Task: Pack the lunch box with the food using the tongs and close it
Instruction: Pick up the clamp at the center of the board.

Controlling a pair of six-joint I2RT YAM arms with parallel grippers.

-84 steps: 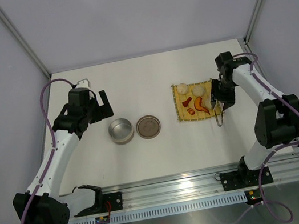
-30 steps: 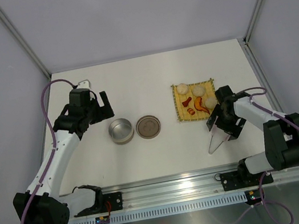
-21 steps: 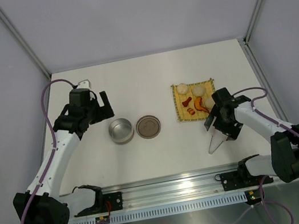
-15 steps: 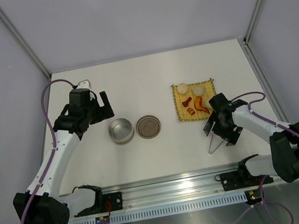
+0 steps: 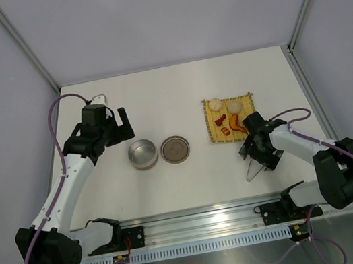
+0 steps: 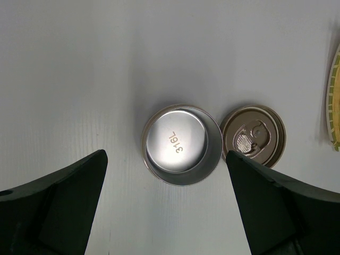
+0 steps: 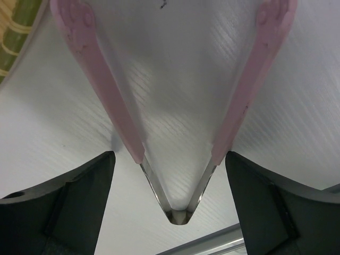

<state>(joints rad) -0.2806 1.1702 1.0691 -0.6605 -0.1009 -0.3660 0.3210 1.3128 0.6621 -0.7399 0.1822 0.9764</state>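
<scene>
The tongs point(image 5: 254, 171) lie flat on the table in front of the yellow mat point(image 5: 214, 136), their V-shaped hinge toward the near edge. My right gripper point(image 5: 256, 161) points down over them, open. In the right wrist view the gripper point(image 7: 170, 154) has one finger on each side of the pink arms of the tongs point(image 7: 106, 90), with a gap on the left. The silver lunch box point(image 5: 143, 155) stands empty, its lid point(image 5: 175, 150) flat beside it. My left gripper point(image 5: 122, 127) hovers open behind the lunch box point(image 6: 182, 144). Cream balls point(image 5: 233, 105), a red-brown chunk point(image 5: 221, 119) and an orange piece point(image 5: 235, 123) of the food rest on the mat.
An aluminium rail point(image 5: 245, 212) runs along the near table edge, close to the tongs' hinge. The mat's edge point(image 7: 15, 21) shows at the upper left of the right wrist view. Frame posts stand at the table's back corners.
My right gripper held the tongs up by the mat's near right corner at first, and now they lie closer to the near edge. My right gripper has turned and come down astride them. The left arm has not moved.
</scene>
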